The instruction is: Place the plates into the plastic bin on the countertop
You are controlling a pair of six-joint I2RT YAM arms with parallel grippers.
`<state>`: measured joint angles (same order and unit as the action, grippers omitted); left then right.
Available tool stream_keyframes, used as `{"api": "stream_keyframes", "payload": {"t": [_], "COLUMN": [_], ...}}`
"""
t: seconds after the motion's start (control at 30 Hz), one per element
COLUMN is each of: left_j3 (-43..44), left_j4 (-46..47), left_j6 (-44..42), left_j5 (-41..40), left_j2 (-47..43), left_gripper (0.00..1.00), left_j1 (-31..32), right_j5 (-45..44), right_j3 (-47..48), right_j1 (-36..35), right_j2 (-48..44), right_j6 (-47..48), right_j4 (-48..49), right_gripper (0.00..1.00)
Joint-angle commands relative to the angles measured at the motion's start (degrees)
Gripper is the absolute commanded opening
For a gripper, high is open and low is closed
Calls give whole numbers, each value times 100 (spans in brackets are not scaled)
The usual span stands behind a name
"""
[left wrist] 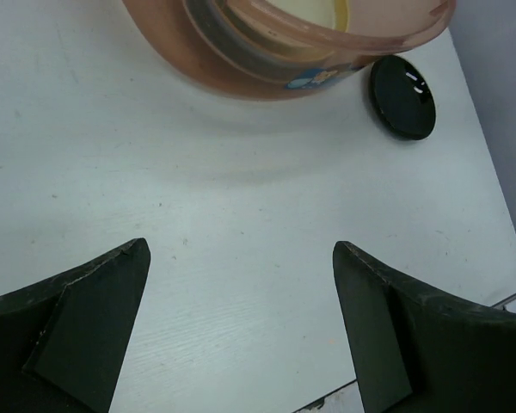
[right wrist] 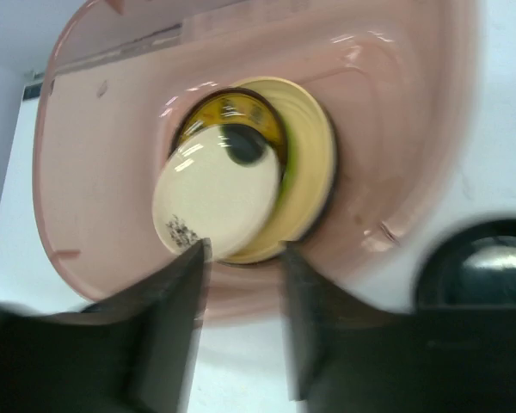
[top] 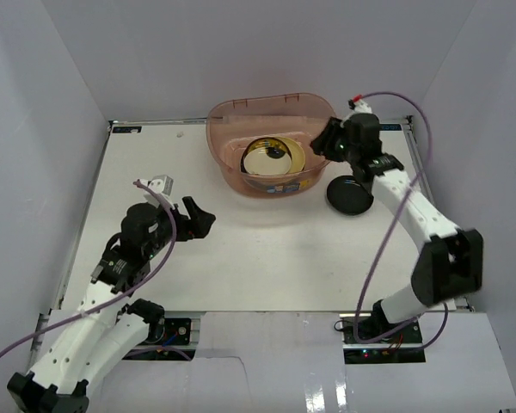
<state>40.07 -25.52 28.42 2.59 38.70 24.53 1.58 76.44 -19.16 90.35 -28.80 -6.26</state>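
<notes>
The pinkish translucent plastic bin (top: 226, 155) stands at the back middle of the white countertop (top: 267, 258). It holds a stack of plates: a cream plate (right wrist: 215, 198) lies tilted on top, over an amber-gold plate (right wrist: 241, 116) and a larger pale yellow one (right wrist: 314, 163). A black plate (top: 350, 195) lies on the countertop just right of the bin; it also shows in the left wrist view (left wrist: 402, 96) and the right wrist view (right wrist: 482, 267). My right gripper (top: 322, 142) is partly open and empty, hovering at the bin's right rim. My left gripper (top: 199, 218) is open and empty, over bare countertop left of the bin.
White walls close in the back and both sides. The bin's wall with its small label shows in the left wrist view (left wrist: 241, 73). The countertop's near edge runs just in front of both arm bases.
</notes>
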Motion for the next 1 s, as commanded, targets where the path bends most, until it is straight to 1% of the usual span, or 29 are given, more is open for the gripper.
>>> {"api": "stream_keyframes", "payload": {"t": [0.0, 0.03, 0.07, 0.1, 0.13, 0.17, 0.2, 0.23, 0.27, 0.3, 0.33, 0.37, 0.4, 0.43, 0.47, 0.5, 0.53, 0.57, 0.6, 0.63, 0.7, 0.73, 0.8, 0.87, 0.9, 0.93, 0.97], "left_j3": [-244, -315, -342, -325, -325, -342, -351, -334, -342, -342, -342, -369, -369, -369, -377, -378, -378, -378, -378, -386, -386, -378, -369, -360, -360, -343, -334], "left_j4": [-225, -199, -190, -173, -95, -42, -41, -67, -76, -85, -85, -85, -94, -85, -85, -85, -94, -85, -85, -85, -85, -85, -85, -85, -85, -94, -102], "left_j6": [-355, -355, -346, -373, -390, -399, -417, -434, -434, -434, -434, -426, -426, -426, -417, -425, -417, -417, -425, -417, -425, -426, -434, -452, -461, -487, -504], "left_j5": [-39, -13, 22, 74, 75, 58, 49, 75, 118, 197, 224, 233, 242, 233, 233, 224, 198, 198, 207, 216, 242, 259, 251, 260, 260, 260, 277], "left_j2": [-634, -914, -1012, -1083, -1145, -1180, -1198, -1180, -1172, -1180, -1215, -1242, -1294, -1321, -1338, -1365, -1382, -1391, -1391, -1374, -1347, -1321, -1251, -1207, -1207, -1198, -1198], "left_gripper": [98, 98, 98, 98, 98, 98, 98, 98, 98, 98, 98, 98, 98, 98, 98, 98, 98, 98, 98, 98, 98, 98, 98, 98, 98, 98, 98], "left_j1": [7, 7, 16, 16, 16, 25, 16, 25, 25, 16, 16, 16, 16, 16, 16, 16, 16, 16, 25, 25, 16, 25, 34, 25, 25, 25, 25], "right_j5": [-887, -931, -914, -880, -827, -626, -485, -362, -248, -220, -124, 286, 499, 805, 1322, 1423, 1458, 1450, 1467, 1528, 1660, 1722, 1757, 1819, 1880, 1976, 1977], "right_j3": [-1575, -2485, -2920, -3334, -3729, -4055, -4311, -4679, -4796, -4962, -5025, -5086, -5148, -5288, -5324, -5324, -5307, -5280, -5272, -5237, -4991, -4903, -4745, -4613, -4482, -4454, -4489], "right_j1": [438, 857, 1105, 1386, 1910, 2238, 2476, 2652, 2863, 2935, 3048, 3110, 3163, 3286, 3330, 3348, 3357, 3357, 3357, 3357, 3357, 3357, 3366, 3357, 3366, 3392, 3410], "right_j2": [-1535, -2120, -2396, -2642, -3089, -3250, -3356, -3426, -3410, -3340, -3087, -2919, -2761, -2359, -2120, -1909, -1506, -1320, -1144, -733, -265, 172, 544, 1010, 1098, 1117, 995], "right_j6": [234, 69, -29, -117, -196, -336, -372, -381, -355, -337, -337, -355, -529, -670, -854, -1239, -1408, -1557, -1889, -2049, -2296, -2541, -2771, -2947, -2982, -3070, -3105], "right_j4": [63, 159, 213, 291, 397, 546, 556, 747, 793, 906, 986, 1100, 1475, 1775, 2047, 2459, 2646, 2865, 3120, 3496, 3763, 3981, 4307, 4545, 4564, 4703, 4809], "right_gripper": [37, 12, 8, 8, 8, 18, 31, 58, 69, 75, 77, 77, 77, 77, 75, 73, 72, 70, 64, 62, 57, 49, 41, 29, 15, 10, 8]}}
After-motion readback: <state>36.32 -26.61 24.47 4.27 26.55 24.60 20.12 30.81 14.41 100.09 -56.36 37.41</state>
